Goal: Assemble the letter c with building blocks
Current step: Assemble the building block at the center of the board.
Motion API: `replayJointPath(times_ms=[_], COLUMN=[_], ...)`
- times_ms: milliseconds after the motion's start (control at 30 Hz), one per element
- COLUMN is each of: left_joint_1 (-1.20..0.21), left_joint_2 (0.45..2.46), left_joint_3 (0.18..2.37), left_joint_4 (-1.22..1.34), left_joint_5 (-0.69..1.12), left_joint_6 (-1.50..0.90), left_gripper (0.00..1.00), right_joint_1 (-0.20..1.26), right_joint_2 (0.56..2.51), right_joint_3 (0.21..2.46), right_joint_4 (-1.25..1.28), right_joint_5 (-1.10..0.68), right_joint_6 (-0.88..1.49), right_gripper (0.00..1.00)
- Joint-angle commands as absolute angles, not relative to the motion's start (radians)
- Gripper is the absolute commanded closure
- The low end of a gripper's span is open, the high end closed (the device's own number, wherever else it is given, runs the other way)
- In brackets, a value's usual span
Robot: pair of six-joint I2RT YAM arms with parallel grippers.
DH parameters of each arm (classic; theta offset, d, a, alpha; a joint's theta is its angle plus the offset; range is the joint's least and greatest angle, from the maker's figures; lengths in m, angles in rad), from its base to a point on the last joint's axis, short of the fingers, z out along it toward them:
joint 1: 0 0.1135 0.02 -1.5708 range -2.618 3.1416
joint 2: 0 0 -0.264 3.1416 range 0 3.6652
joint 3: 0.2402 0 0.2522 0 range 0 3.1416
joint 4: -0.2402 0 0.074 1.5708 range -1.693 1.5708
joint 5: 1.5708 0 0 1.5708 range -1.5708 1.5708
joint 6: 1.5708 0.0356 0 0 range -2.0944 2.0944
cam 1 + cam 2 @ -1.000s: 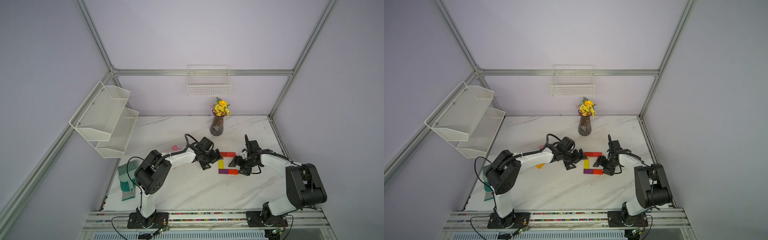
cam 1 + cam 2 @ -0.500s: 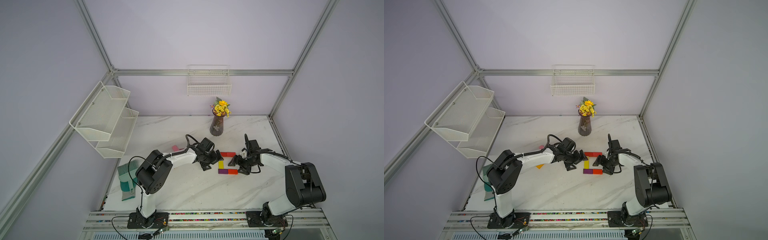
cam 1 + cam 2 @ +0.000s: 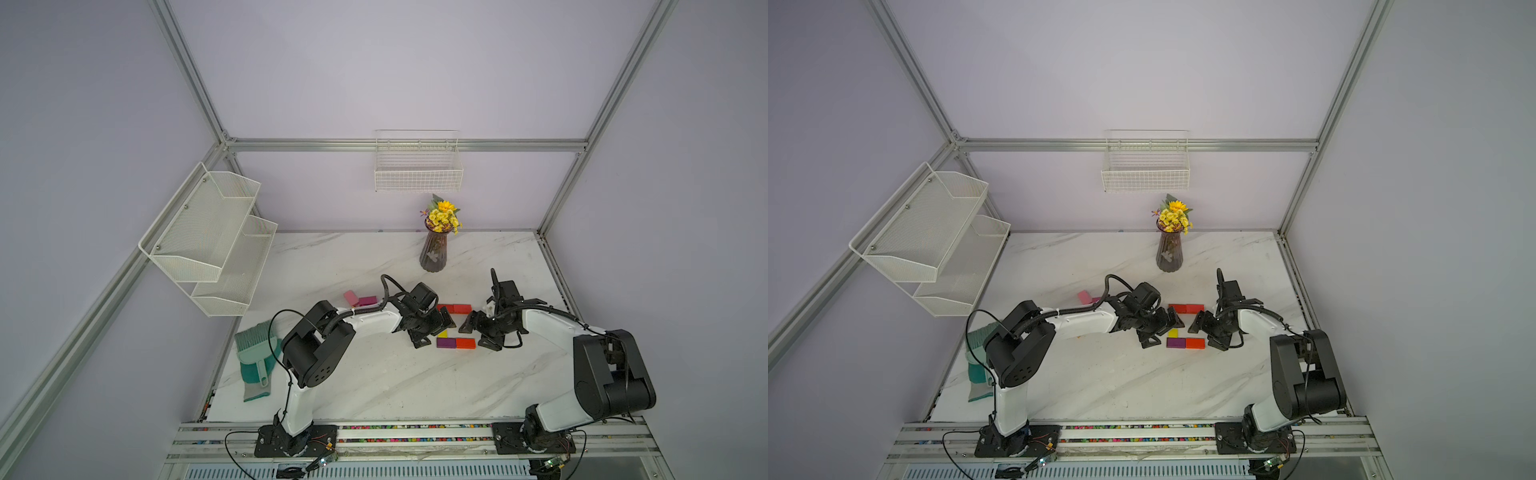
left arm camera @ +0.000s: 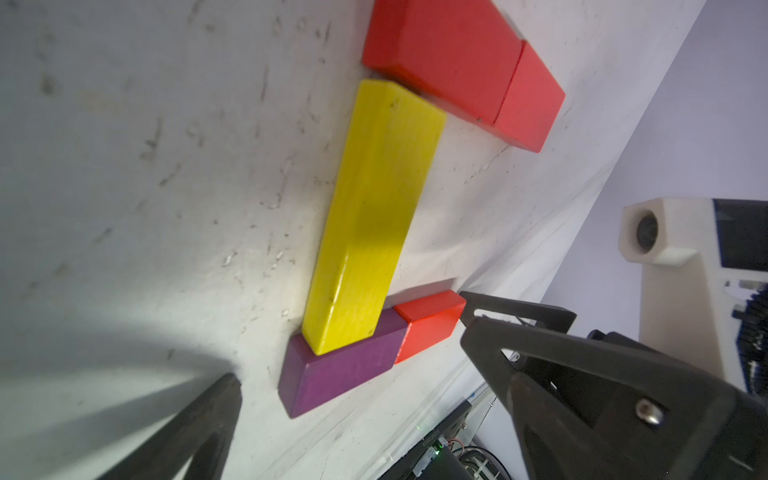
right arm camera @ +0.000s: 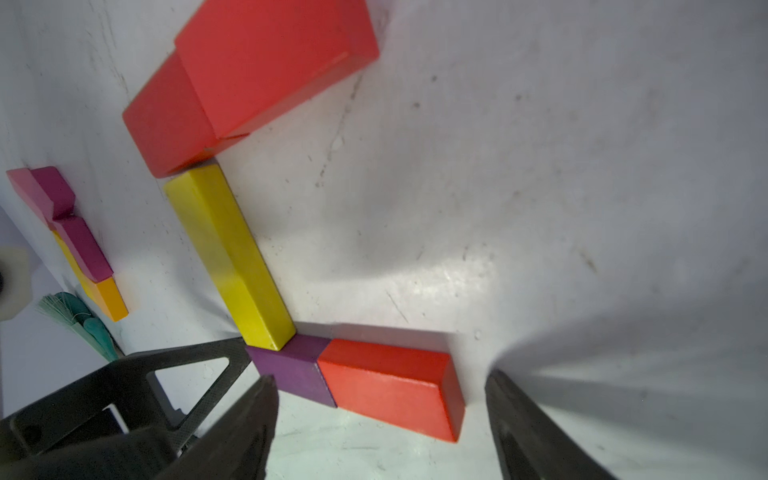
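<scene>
We see left hand (image 3: 436, 332) and right hand (image 3: 473, 336) both released, flanking the building blocks (image 3: 465, 343) laid as a C on the white marble desk (image 3: 374, 374); lilac walls (image 3: 374, 83), aluminium frame (image 3: 407, 145) around.

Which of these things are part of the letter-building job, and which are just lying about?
For the job:
- yellow block, purple block, orange-red block and red blocks, forming the C
- spare pink block and magenta block nearby

Lying about:
- vase of flowers
- wire basket
- mesh shelf
- brush
</scene>
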State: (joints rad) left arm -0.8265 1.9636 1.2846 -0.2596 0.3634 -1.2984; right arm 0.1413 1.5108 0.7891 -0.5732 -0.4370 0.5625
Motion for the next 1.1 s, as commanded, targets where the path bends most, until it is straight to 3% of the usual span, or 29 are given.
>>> replayJointPath(times_ms=[0,1067], left_joint_1=[-0.833,-0.871], left_joint_2=[1.963,1.991], left_joint_3=[1.299,1.311], left_joint_4=[-0.214,-0.178], left_joint_5=[0.362,0.366], left_joint_6=[-1.322,-1.347], left_gripper=[0.0,0.0], right_joint_1=[0.142,0.128], right_joint_2=[1.483,1.483], right_joint_3=[0.772,0.747], right_joint_4=[-0.583,-0.569], right_joint_5=[-0.43,-0.498], right_joint_6=[0.571,0.563], right_gripper=[0.19,0.21])
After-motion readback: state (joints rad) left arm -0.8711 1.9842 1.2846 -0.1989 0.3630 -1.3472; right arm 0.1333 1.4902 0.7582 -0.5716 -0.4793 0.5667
